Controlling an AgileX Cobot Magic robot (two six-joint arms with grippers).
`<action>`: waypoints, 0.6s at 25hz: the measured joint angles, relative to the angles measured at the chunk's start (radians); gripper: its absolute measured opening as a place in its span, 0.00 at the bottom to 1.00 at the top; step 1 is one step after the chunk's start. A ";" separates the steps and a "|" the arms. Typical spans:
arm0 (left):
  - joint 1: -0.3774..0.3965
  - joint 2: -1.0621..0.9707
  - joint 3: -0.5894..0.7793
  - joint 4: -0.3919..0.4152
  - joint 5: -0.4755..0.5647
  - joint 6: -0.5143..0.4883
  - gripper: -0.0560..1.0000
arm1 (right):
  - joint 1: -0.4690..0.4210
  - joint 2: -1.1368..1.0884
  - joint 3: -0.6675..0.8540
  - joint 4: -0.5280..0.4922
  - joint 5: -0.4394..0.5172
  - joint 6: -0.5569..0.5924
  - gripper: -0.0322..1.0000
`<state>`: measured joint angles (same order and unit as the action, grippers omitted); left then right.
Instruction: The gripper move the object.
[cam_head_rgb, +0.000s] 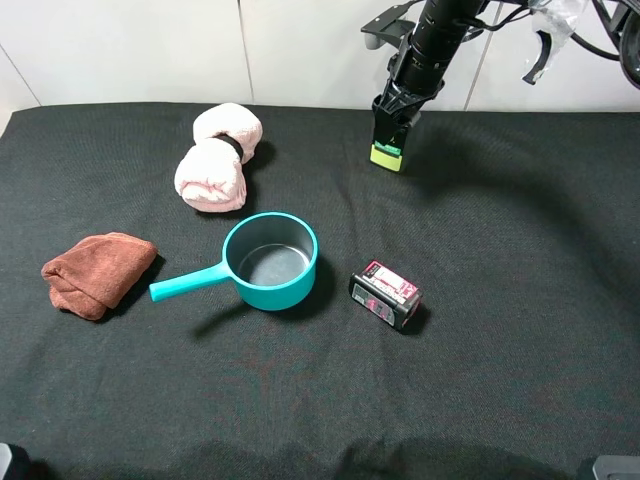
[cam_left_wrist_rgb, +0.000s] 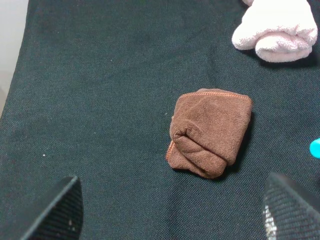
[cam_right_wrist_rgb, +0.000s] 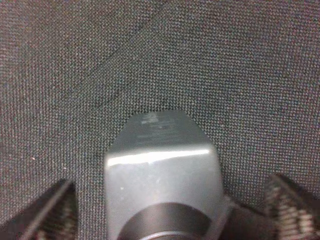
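mostly dark grey bottle (cam_head_rgb: 386, 155), lime-green label

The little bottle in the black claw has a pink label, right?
No. The label on the bottle is lime green, not pink, as the exterior high view shows. The bottle does sit between the fingers of the claw.

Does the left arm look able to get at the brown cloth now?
Probably yes: the left gripper points toward the brown cloth with its fingers open, and nothing lies between them.
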<state>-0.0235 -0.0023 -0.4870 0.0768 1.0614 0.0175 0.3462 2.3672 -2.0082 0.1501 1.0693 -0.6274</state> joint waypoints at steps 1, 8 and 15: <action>0.000 0.000 0.000 0.000 0.000 0.000 0.78 | 0.000 0.000 0.000 0.000 0.000 0.000 0.51; 0.000 0.000 0.000 0.000 0.000 0.000 0.78 | 0.000 0.000 0.000 0.000 0.003 0.000 0.36; 0.000 0.000 0.000 0.000 0.000 0.000 0.78 | 0.000 0.000 0.000 0.000 0.005 0.000 0.32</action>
<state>-0.0235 -0.0023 -0.4870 0.0768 1.0614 0.0175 0.3462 2.3672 -2.0082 0.1501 1.0747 -0.6274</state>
